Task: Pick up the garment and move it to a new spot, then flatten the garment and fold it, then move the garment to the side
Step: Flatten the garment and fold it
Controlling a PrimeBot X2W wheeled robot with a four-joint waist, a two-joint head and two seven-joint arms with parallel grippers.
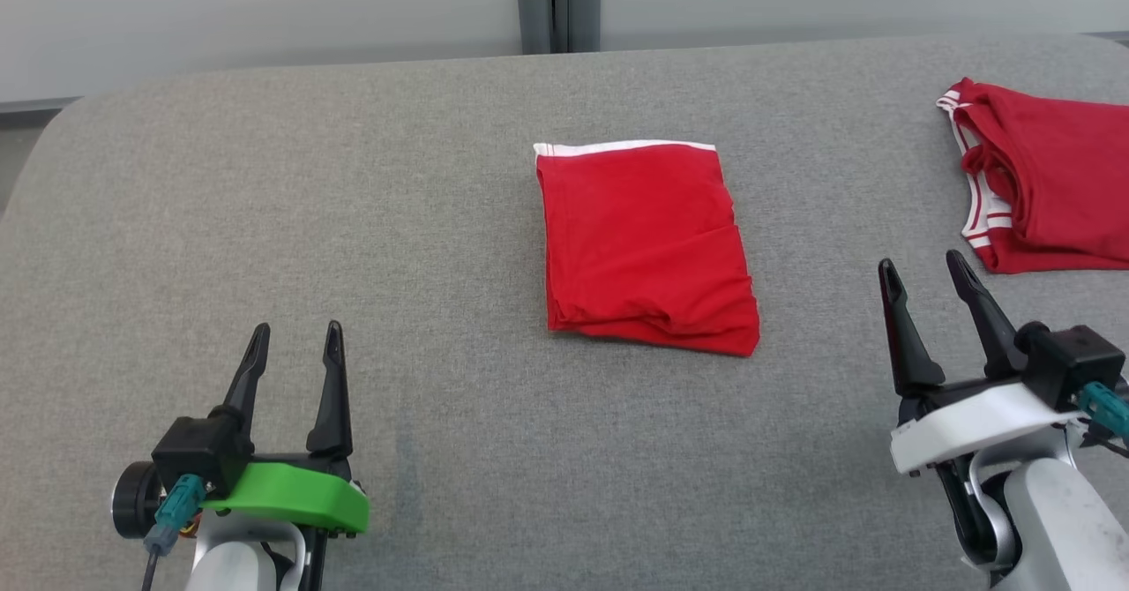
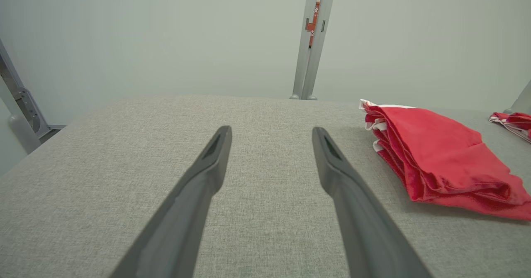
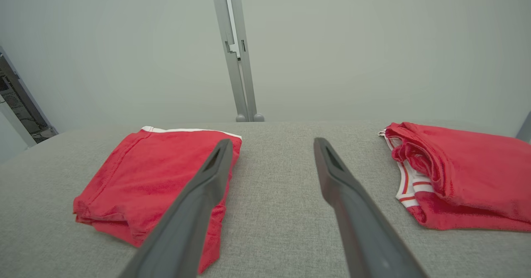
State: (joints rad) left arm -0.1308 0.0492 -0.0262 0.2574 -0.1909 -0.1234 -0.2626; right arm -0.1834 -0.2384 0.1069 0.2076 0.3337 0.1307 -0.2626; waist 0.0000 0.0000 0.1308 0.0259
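1. A grey fabric surface [image 1: 353, 176] runs from the near edge back to the wall.
2. The folded red garment [image 1: 644, 238] lies flat at its middle (white trim along the far edge).
3. Right of it and further back, well apart, lies a second red garment [image 1: 1050, 176].
4. Behind the folded garment stand a grey post [image 1: 558, 4] and a pale wall [image 1: 220, 9].
5. The left gripper [image 1: 297, 329], nearer than the garment and to its left, has its fingers spread and empty.
6. The right gripper [image 1: 922, 262], near the garment's right, is spread too, touching nothing.

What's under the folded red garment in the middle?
The folded red garment with white trim lies flat on the grey fabric surface; its stacked layers cover whatever is directly beneath.
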